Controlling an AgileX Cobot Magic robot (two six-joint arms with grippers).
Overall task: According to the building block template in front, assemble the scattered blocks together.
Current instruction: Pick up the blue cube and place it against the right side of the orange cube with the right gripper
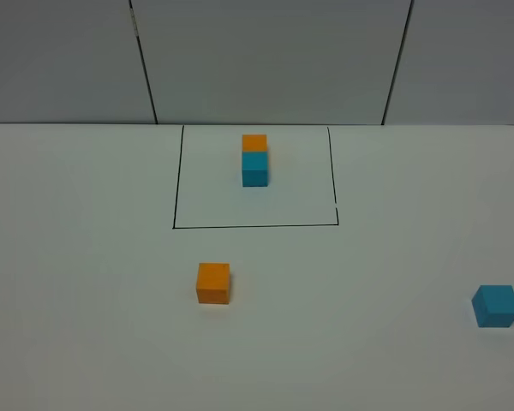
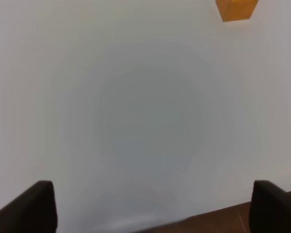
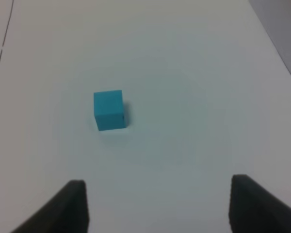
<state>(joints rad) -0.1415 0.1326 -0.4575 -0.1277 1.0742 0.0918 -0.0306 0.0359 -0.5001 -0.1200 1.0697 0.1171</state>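
The template (image 1: 255,159) is an orange cube joined to a teal-blue cube inside a thin black outline at the back middle of the white table. A loose orange cube (image 1: 213,283) sits in front of the outline; it also shows at the edge of the left wrist view (image 2: 236,9). A loose teal-blue cube (image 1: 496,306) sits at the far right and shows in the right wrist view (image 3: 109,110). My left gripper (image 2: 153,206) is open and empty, well short of the orange cube. My right gripper (image 3: 157,206) is open and empty, short of the teal-blue cube. Neither arm shows in the exterior view.
The white table (image 1: 86,257) ends at a grey panelled wall (image 1: 265,60) at the back. A brown table edge (image 2: 218,223) shows by the left gripper. The outline's corner (image 3: 1,51) appears in the right wrist view.
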